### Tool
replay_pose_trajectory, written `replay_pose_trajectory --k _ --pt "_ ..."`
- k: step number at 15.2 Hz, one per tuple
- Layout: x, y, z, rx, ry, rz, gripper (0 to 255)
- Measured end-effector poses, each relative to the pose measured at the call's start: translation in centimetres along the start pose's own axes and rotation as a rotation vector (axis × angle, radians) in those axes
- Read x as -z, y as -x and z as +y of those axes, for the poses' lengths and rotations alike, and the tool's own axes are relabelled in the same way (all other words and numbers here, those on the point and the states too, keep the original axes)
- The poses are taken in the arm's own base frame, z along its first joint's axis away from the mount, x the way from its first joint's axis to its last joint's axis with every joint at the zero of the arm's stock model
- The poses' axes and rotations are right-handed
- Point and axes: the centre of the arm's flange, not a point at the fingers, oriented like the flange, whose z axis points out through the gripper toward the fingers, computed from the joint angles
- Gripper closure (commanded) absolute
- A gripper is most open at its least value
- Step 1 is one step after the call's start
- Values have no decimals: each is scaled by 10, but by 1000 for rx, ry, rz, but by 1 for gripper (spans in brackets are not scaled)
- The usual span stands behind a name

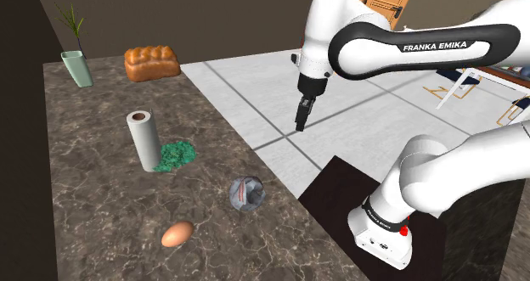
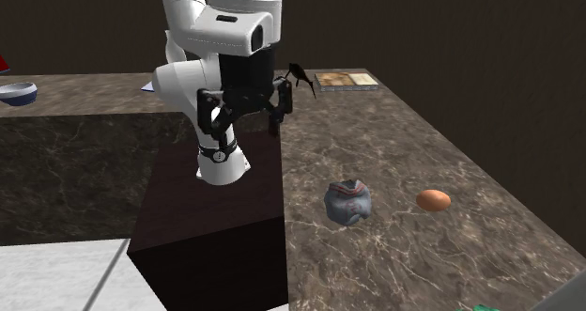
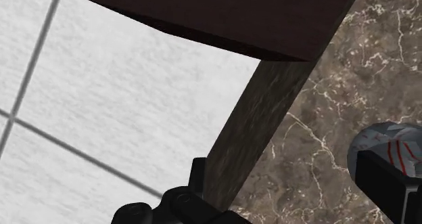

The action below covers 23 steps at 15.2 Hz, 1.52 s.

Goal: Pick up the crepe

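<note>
The crepe (image 1: 246,193) (image 2: 348,202) (image 3: 389,145) is a crumpled grey lump with red streaks, lying on the dark marble counter (image 1: 93,194) near its floor-side edge. My black gripper (image 1: 301,118) (image 2: 244,121) (image 3: 291,189) hangs open and empty well above it, over the counter's edge beside the stand (image 2: 216,215). In the wrist view the crepe lies just past one fingertip (image 3: 384,182), not between the fingers. Nothing is held.
On the counter are an egg (image 1: 177,233) (image 2: 433,200) near the crepe, an upright paper towel roll (image 1: 144,139), a green clump (image 1: 177,154), a bread loaf (image 1: 152,63) and a potted plant (image 1: 78,67). Tiled floor (image 1: 280,92) borders the counter.
</note>
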Motion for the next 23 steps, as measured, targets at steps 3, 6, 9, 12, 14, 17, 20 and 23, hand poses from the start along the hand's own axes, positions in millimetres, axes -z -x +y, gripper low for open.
replay_pose_trajectory --k 3,6,9,12,14,17,20,23 --pt "-9 -22 -22 109 -16 26 0" --pt "-29 -39 -47 219 -31 48 0" --pt "-47 -52 -75 328 -47 71 0" --pt "-61 -67 -107 437 -62 93 0" --pt "-73 -72 -127 510 -73 109 0" --pt "-82 -77 -151 595 -85 127 0" --pt "-98 -80 -157 609 -87 130 0" --pt "-114 -82 -158 611 -87 131 0"
